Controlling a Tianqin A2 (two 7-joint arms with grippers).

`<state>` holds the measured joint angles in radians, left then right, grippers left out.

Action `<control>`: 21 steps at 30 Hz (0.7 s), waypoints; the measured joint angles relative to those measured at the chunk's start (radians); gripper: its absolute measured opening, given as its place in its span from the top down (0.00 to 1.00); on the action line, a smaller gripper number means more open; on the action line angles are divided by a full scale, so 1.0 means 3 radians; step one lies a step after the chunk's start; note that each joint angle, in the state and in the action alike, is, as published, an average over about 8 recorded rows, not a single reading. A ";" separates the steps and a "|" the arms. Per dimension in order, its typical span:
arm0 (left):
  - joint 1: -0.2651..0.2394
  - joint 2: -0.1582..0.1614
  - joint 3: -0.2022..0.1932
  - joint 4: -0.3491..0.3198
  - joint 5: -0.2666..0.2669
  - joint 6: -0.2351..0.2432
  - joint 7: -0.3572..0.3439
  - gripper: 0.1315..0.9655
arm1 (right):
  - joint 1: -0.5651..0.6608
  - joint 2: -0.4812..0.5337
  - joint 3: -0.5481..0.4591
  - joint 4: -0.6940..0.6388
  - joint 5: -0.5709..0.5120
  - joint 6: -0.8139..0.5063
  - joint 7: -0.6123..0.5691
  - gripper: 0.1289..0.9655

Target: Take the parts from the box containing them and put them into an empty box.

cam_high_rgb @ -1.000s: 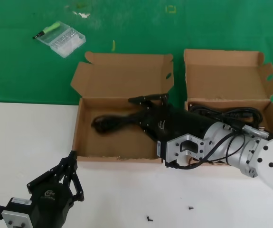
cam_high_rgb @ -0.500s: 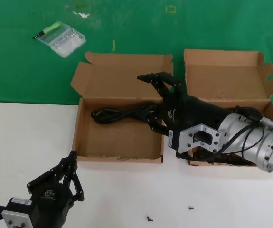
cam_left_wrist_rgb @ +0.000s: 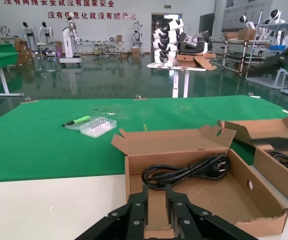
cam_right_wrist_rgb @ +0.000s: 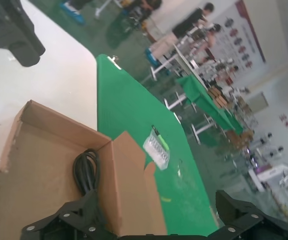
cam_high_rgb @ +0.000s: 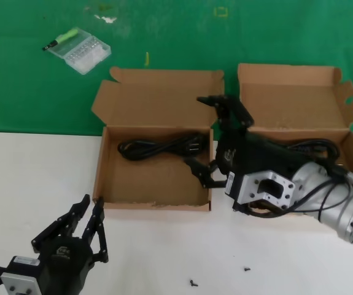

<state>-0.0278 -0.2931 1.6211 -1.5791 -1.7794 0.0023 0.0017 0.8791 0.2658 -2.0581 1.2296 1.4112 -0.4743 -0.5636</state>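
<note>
Black power cord [cam_high_rgb: 158, 147] lies in wide box [cam_high_rgb: 112, 184]; right gripper [cam_high_rgb: 216, 138] jaws spread, empty.

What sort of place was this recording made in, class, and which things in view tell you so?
Probably a robot lab or factory hall: other white robots stand on stands across a glossy green floor, with shelving racks beyond, and wall banners overhead.

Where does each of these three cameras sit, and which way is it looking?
Head view: on the head, looking down at both boxes; left pincer low, right pincer open between them.
Left wrist view: behind the left pincer, facing the wide box.
Right wrist view: behind the open right pincer, over the same box.
Shared: the power cord inside.
</note>
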 joint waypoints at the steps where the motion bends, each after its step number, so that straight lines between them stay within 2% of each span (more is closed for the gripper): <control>1: 0.0001 0.0000 -0.0001 -0.0001 -0.0001 0.0000 0.0000 0.92 | -0.0038 0.0002 0.0020 0.0016 0.0017 0.0021 0.0025 0.24; 4: 0.0005 -0.0001 -0.0004 -0.0004 -0.0004 0.0000 0.0000 0.88 | -0.0160 0.0006 0.0084 0.0068 0.0071 0.0087 0.0103 0.17; 7: 0.0009 -0.0002 -0.0007 -0.0007 -0.0007 -0.0001 0.0000 0.84 | -0.0289 0.0011 0.0151 0.0122 0.0127 0.0154 0.0184 0.14; 11: 0.0014 -0.0004 -0.0011 -0.0011 -0.0011 -0.0001 -0.0001 0.84 | -0.0460 0.0018 0.0240 0.0194 0.0203 0.0247 0.0293 0.08; 13: 0.0017 -0.0004 -0.0013 -0.0013 -0.0013 -0.0001 -0.0001 0.79 | -0.0543 0.0021 0.0283 0.0229 0.0240 0.0293 0.0348 0.04; 21: 0.0028 -0.0007 -0.0021 -0.0021 -0.0021 -0.0002 -0.0002 0.62 | -0.0882 0.0034 0.0459 0.0371 0.0390 0.0475 0.0565 0.02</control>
<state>-0.0194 -0.2952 1.6148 -1.5853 -1.7857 0.0016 0.0012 0.6146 0.2761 -1.9204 1.3411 1.5281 -0.3317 -0.3941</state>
